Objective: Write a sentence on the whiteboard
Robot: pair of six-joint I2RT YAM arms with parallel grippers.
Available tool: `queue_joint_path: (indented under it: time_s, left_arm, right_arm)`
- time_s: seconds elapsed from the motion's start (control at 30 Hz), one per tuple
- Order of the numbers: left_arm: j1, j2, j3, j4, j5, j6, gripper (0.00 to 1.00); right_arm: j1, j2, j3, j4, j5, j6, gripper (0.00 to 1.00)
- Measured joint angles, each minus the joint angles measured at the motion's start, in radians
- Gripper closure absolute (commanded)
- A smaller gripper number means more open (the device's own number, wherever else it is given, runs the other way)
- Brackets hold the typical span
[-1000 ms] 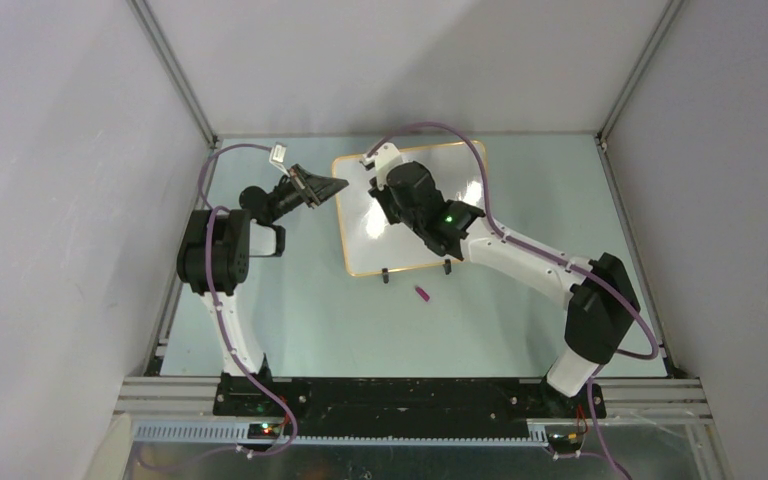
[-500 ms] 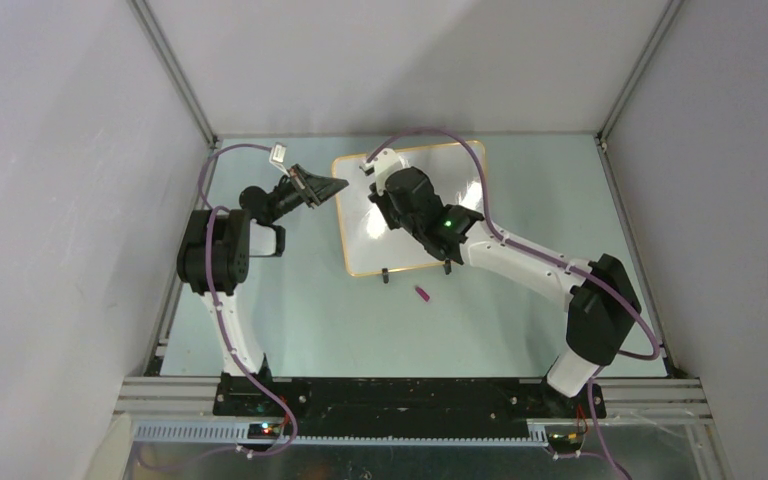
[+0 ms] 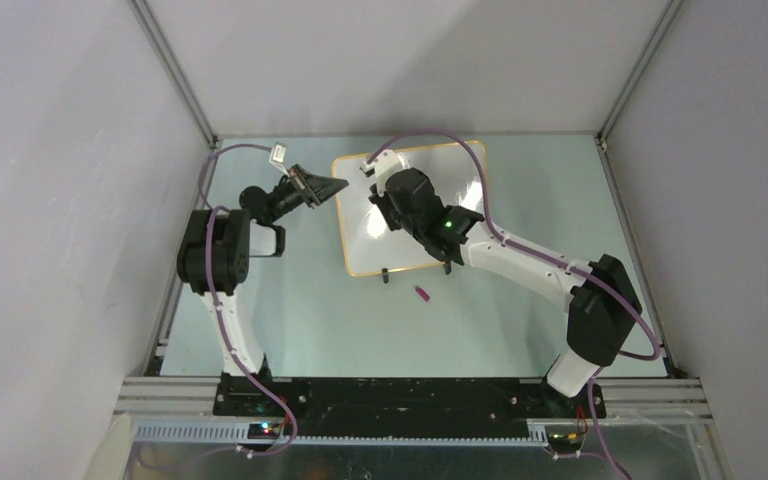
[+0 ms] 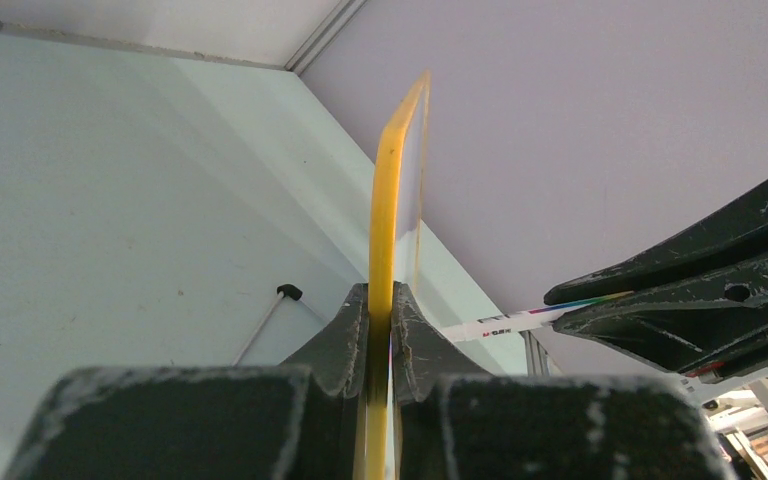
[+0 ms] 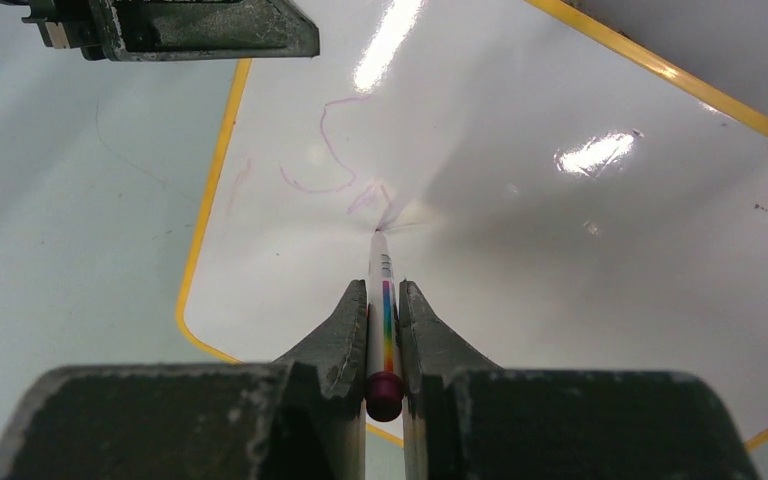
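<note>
**Whiteboard sentence: writing under way, first marks only**

1. Whiteboard (image 3: 360, 245). Glossy white with an orange-yellow frame. It sits at the far middle of the table (image 3: 290, 320), with two black clip feet (image 3: 387, 273) on its near edge. It leans at a slant and does not lie flat.
2. Left arm (image 3: 222, 250). Its jaws are clenched on the board's left edge (image 4: 388, 210), pinching the frame between them as a steadying hold.
3. Right arm (image 3: 530, 265). Its jaws are clamped on a white marker (image 5: 382, 265) with a rainbow stripe. The tip touches the board's face (image 5: 580, 260).
4. Marks so far. There are a few faint purple strokes (image 5: 335, 160) near the board's left side and no word I could read, so I judge the sentence barely begun.
5. Next move, as I judge it. The tip should travel out over the bare white with light, even pressure. The left hold must not slacken, or the board could skid under the pen (the ink is thin enough already).
6. Surface. Pale table, faintly scuffed. Bright glare patches (image 5: 595, 152) lie on the board.
7. Loose item. A small purple piece (image 3: 423, 294), possibly the marker's cap, lies on the table just beside the feet.
8. Room. Plain grey walls (image 3: 70, 200) stand on three sides, with metal posts (image 3: 175, 75) at the far corners.
</note>
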Motion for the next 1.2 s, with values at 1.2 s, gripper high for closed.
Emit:
queue_joint_path:
  time_s: [1.2]
  left_arm:
    - [0.0, 0.0, 0.0, 0.0, 0.0, 0.0, 1.0]
  right_arm:
    - [-0.048, 0.023, 0.087, -0.048, -0.028, -0.002, 1.0]
